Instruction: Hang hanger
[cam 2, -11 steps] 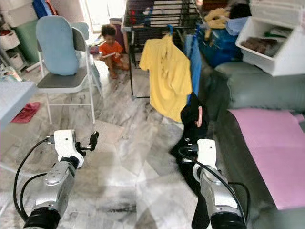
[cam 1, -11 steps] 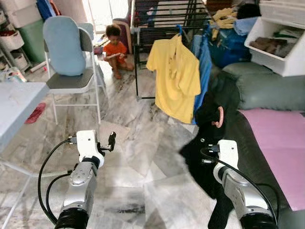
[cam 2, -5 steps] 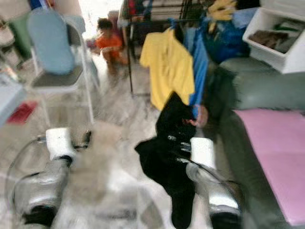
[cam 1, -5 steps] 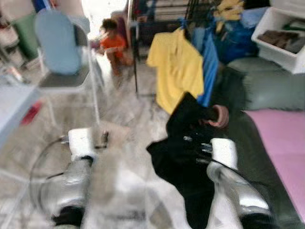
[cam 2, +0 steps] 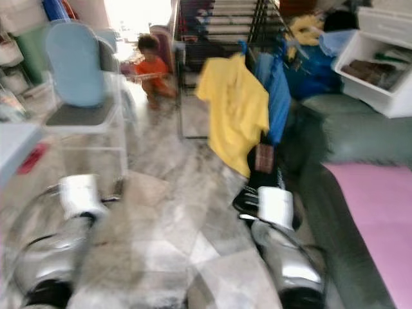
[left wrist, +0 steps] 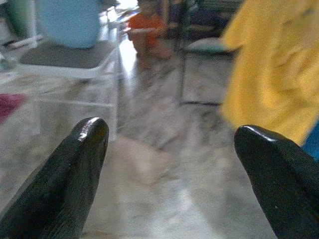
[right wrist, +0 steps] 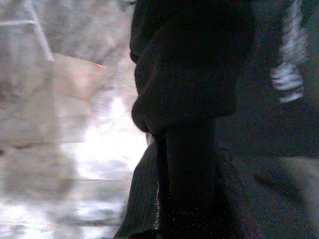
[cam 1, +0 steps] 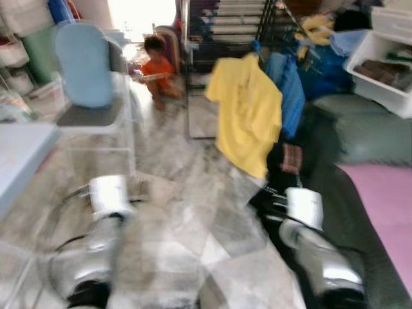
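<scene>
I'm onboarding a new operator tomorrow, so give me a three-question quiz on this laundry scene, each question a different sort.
1. True or false: the left gripper holds a garment.
2. Multiple choice: what hangs on the drying rack beside the blue garment? A) a yellow shirt B) a red towel C) a white sheet
3. Fill in: the black garment is carried at the ____ gripper.

Key
1. False: its fingers stand apart with bare floor between them.
2. A: the yellow shirt.
3. Right: the garment hangs in front of the right gripper, whose fingers it hides.
</scene>
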Available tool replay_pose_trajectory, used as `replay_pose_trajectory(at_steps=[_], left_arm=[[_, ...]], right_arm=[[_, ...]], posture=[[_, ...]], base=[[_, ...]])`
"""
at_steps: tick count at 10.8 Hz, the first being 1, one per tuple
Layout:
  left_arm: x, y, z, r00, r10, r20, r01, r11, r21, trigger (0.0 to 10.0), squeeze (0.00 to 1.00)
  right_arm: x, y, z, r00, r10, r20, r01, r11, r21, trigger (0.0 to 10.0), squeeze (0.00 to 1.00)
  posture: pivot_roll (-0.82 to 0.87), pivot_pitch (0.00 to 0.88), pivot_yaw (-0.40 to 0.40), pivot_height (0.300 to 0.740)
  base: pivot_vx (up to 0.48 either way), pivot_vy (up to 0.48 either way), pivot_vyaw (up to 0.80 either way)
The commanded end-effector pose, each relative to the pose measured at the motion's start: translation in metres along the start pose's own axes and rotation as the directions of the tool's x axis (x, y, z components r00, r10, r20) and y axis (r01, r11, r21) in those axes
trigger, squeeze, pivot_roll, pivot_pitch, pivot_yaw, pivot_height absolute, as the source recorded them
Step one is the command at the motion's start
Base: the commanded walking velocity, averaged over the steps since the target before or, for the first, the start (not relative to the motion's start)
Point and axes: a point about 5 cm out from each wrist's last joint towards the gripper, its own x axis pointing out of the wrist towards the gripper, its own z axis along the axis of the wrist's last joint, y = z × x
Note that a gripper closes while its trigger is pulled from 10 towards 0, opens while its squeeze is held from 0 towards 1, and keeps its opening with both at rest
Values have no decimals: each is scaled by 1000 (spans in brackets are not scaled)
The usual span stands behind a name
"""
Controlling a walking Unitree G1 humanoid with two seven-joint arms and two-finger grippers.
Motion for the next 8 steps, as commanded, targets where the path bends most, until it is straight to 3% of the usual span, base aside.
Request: replay_pose_trajectory(at_steps=[1,5,8], left_arm=[[2,-11,2,1000,-13,7,13,1000,3,10000,0],[-12,3,-8,999,34,-12,-33,996,78,10000,0],[-23,17,-14,998,63,-24,-61,994,88,10000,0]], right_arm=[[-3,-11,14,998,-29,59,29,999,-12,10000,0],[-4,-25,19,990,-104,92,105,995,-5,10000,0],[-6,-32,16,989,-121,90,125,992,-32,10000,0]], posture=[[-108,0,16,740],[-71,0,-22,740],[-63,0,-25,740]], base=[[0,0,0],[0,0,0],[0,0,0]])
